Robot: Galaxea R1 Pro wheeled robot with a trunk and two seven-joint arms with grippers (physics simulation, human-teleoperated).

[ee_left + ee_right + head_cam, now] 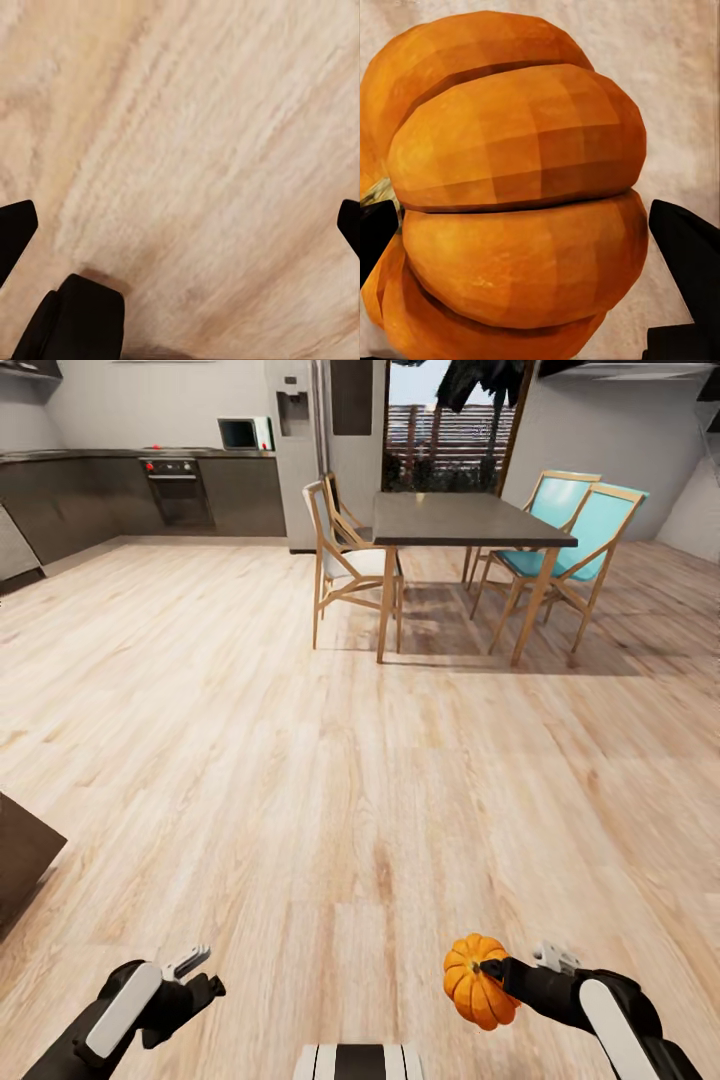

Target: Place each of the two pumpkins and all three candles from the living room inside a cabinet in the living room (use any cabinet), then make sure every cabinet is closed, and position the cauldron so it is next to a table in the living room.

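A wide light wooden floor (300, 760) is being shown, reaching back to a dark-topped dining table (465, 520) flanked by wooden chairs, two of them with teal seats (565, 530). Grey kitchen units with an oven (178, 490) are being seen along the far wall. A bright-orange ribbed pumpkin (478, 980) is being pinched sideways by the right gripper (497, 972) above the floor's near edge. The left gripper (180, 229) is being held spread wide over bare boards, with nothing between its fingers.
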